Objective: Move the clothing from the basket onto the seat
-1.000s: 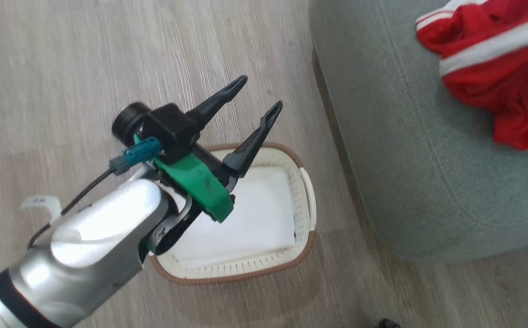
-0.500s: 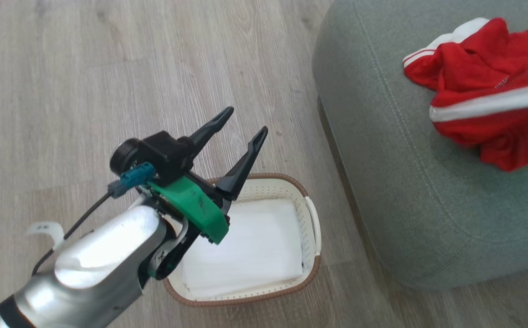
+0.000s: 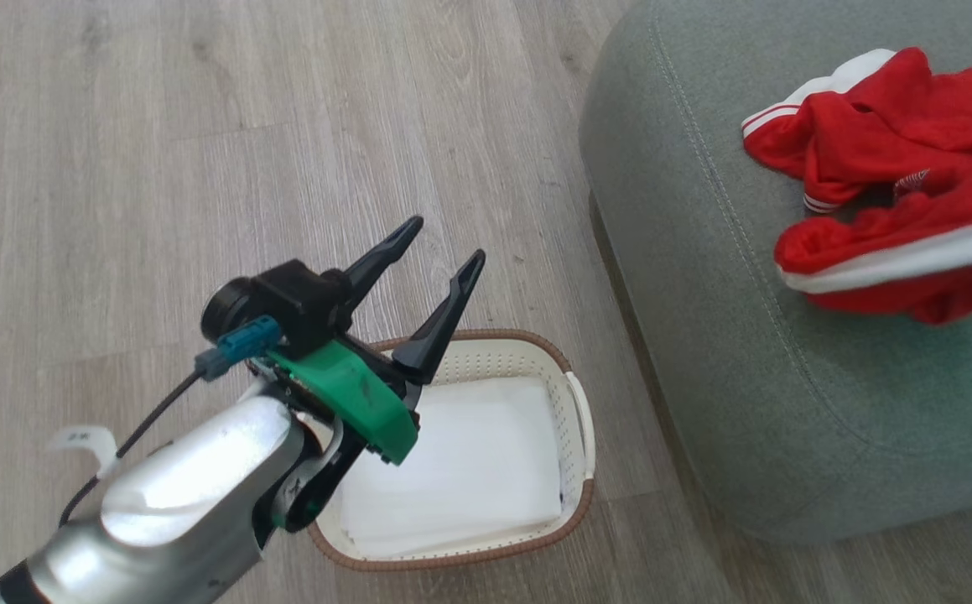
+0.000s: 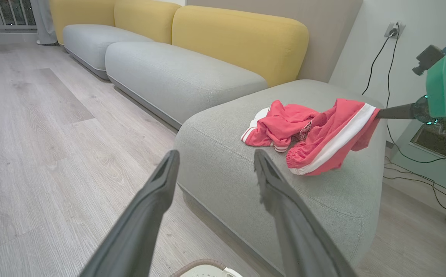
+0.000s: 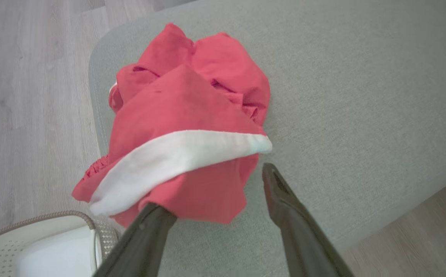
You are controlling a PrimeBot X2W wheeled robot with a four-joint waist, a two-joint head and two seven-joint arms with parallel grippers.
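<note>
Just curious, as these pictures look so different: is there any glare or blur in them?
Head view: strong glare on the silver forearm, and the clothing is slightly smeared along its white stripe. Left wrist view: the left gripper looms large and soft, while the seat is sharp. Right wrist view: the clothing looks paler, pinkish.

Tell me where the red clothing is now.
The red soft garments with white stripes are bunched on the grey-green fabric sofa cushion, at the head view's upper right, to the right of the cream-white plastic basket.
</note>
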